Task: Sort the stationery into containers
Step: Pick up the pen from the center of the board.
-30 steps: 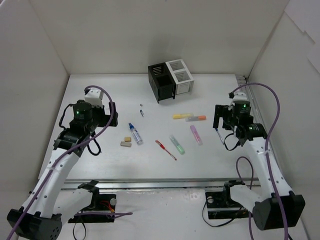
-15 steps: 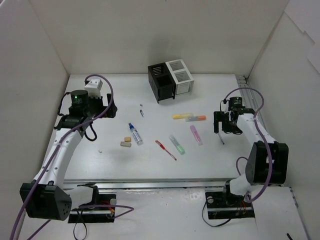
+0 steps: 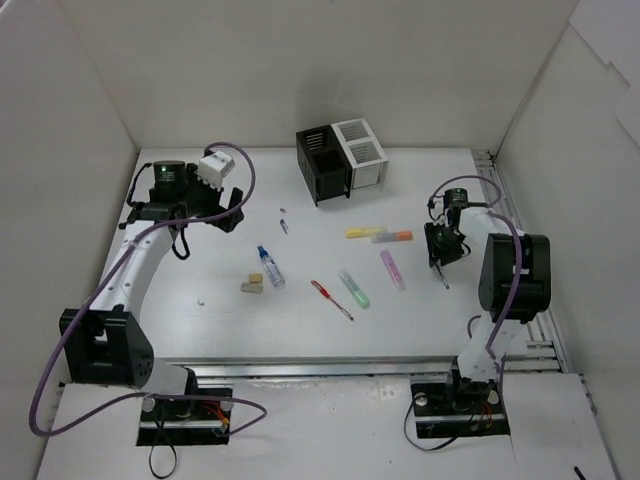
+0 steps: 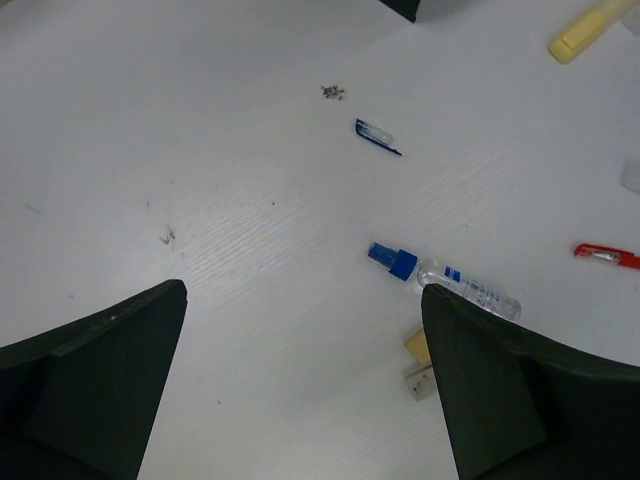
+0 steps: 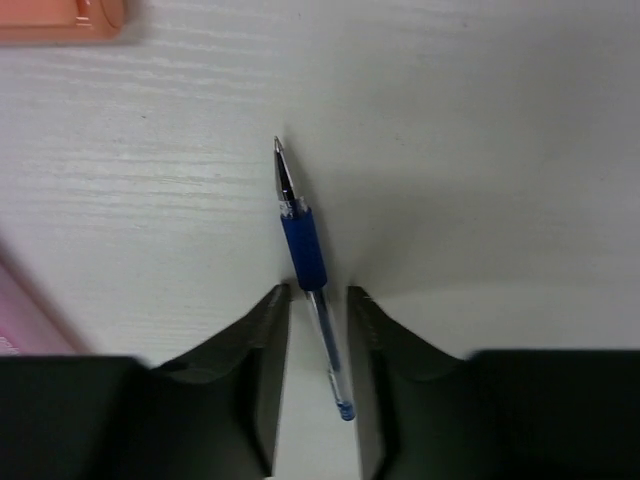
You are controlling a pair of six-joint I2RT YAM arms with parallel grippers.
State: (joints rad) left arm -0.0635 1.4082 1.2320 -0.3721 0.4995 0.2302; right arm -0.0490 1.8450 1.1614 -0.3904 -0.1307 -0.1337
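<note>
Currently right tool (image 5: 318,293) straddles one blue pen (image 5: 303,245) narrowly, grip unclear; left tool (image 4: 302,290) gapes empty; four highlighters (image 3: 354,288) lie loose.

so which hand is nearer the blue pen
Right. The right hand straddles the blue pen, its jaws on either side of it; the left hand hangs far across the table, at its far left.

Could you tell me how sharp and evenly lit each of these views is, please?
Top view: even light, soft shadows, no glare. Left wrist: table sharp, dark left fingers blurred. Right wrist: pen fairly sharp, right fingers blurred, with grey shadow on the surface around them.
</note>
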